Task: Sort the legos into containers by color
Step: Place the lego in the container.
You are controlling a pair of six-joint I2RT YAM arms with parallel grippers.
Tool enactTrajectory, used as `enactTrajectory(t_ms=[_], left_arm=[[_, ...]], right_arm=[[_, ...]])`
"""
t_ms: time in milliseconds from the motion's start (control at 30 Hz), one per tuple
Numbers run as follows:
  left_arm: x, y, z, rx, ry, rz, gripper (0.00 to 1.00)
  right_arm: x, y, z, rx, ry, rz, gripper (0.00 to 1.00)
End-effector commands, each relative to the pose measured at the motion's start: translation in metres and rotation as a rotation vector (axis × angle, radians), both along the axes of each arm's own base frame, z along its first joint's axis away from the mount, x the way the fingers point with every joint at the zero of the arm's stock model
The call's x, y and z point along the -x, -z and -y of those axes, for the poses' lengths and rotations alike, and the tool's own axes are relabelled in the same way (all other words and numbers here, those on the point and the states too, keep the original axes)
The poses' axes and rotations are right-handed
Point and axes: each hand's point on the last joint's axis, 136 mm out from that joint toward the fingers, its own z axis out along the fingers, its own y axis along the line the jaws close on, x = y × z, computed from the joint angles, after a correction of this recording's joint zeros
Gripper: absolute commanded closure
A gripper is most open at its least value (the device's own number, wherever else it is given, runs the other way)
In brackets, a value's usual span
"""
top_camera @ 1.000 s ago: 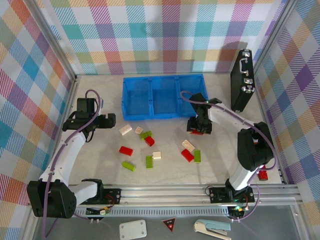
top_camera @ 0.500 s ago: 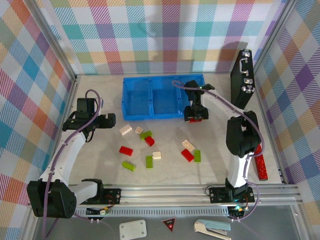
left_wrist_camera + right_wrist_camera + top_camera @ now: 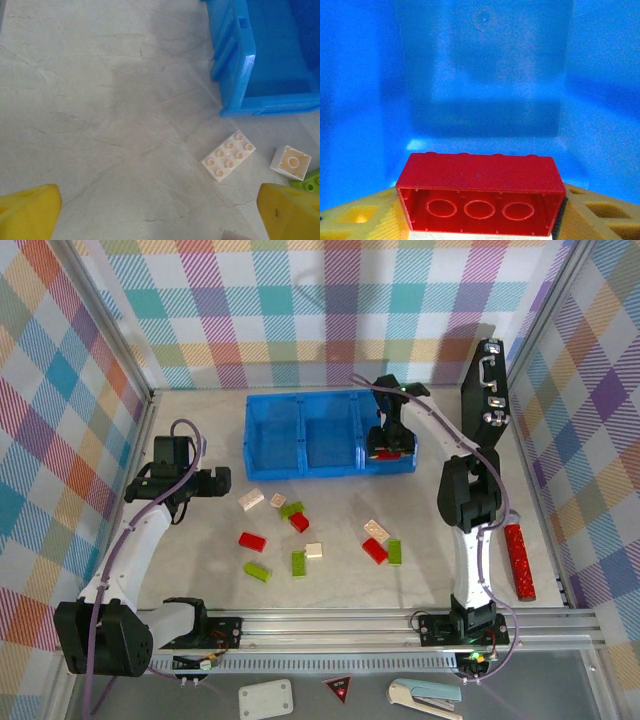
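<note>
1. The right gripper [image 3: 388,447] hangs over the right compartment [image 3: 400,412] of the blue bin [image 3: 272,440]. It is clamped on a red brick [image 3: 480,192].
2. In the right wrist view this brick sits between the two yellow fingers [image 3: 355,217]. Its hollow underside faces the camera, and the blue floor and walls of the compartment are behind it.
3. The left gripper [image 3: 217,480] hovers over the table [image 3: 200,570], to the left of the bin. Its jaws are wide apart and there is nothing between them.
4. In the left wrist view a cream eight-stud brick [image 3: 228,155] lies on the table just in front of the bin's corner. A small cream brick [image 3: 290,162] lies beside it, and the edge of a lime green brick [image 3: 307,181] is near that one.
5. The other legos are scattered on the table in front of the bin, between the two arms. There are red ones [image 3: 252,541], lime green ones [image 3: 257,571] and cream ones [image 3: 314,550].
6. The low near wall of the bin stands between these loose bricks and the compartments.
7. A black briefcase [image 3: 487,405] stands upright by the right wall, near the right end of the bin.
8. A long red stick [image 3: 519,560] lies on the table to the right of the right arm.
</note>
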Motion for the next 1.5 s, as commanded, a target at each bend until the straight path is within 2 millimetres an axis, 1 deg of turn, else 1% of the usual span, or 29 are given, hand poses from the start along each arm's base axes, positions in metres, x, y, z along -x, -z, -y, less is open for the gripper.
enactTrajectory(t_ms=[0,233,433,533,633,800,933,1033,1100,1267,1467], left_arm=[[0.006,0.002,0.000,-0.020,0.015,-0.011,0.00],[0.006,0.003,0.000,-0.021,0.013,-0.013,0.00],[0.006,0.003,0.000,-0.019,0.015,-0.014,0.00],[0.006,0.004,0.000,-0.019,0.016,-0.017,0.00],[0.006,0.004,0.000,-0.018,0.016,-0.019,0.00],[0.006,0.004,0.001,-0.017,0.018,-0.019,0.00],[0.006,0.003,0.004,-0.003,0.029,-0.012,0.00],[0.005,0.004,-0.001,-0.010,-0.009,-0.015,0.00],[0.004,0.004,-0.002,-0.001,-0.026,-0.027,0.00],[0.001,0.007,0.008,0.060,-0.008,-0.048,0.00],[0.005,0.001,0.015,0.081,-0.007,-0.059,0.02]], right_arm=[[0.002,0.007,0.000,-0.015,-0.012,-0.055,0.33],[-0.002,0.032,-0.001,-0.020,-0.009,-0.096,0.32],[-0.001,0.050,-0.003,-0.017,-0.010,-0.133,0.31],[0.000,0.055,-0.001,-0.004,-0.011,-0.141,0.29],[-0.001,0.054,-0.001,-0.003,-0.011,-0.138,0.27],[-0.002,0.044,-0.001,-0.012,-0.008,-0.121,0.25],[0.000,0.028,-0.002,-0.026,-0.004,-0.103,0.26],[0.005,0.014,-0.003,-0.045,-0.004,-0.090,0.26],[0.010,0.004,-0.003,-0.057,0.001,-0.077,0.26],[0.023,-0.017,-0.006,-0.108,0.002,-0.055,0.26],[0.046,-0.034,0.002,-0.097,0.005,-0.029,0.27]])
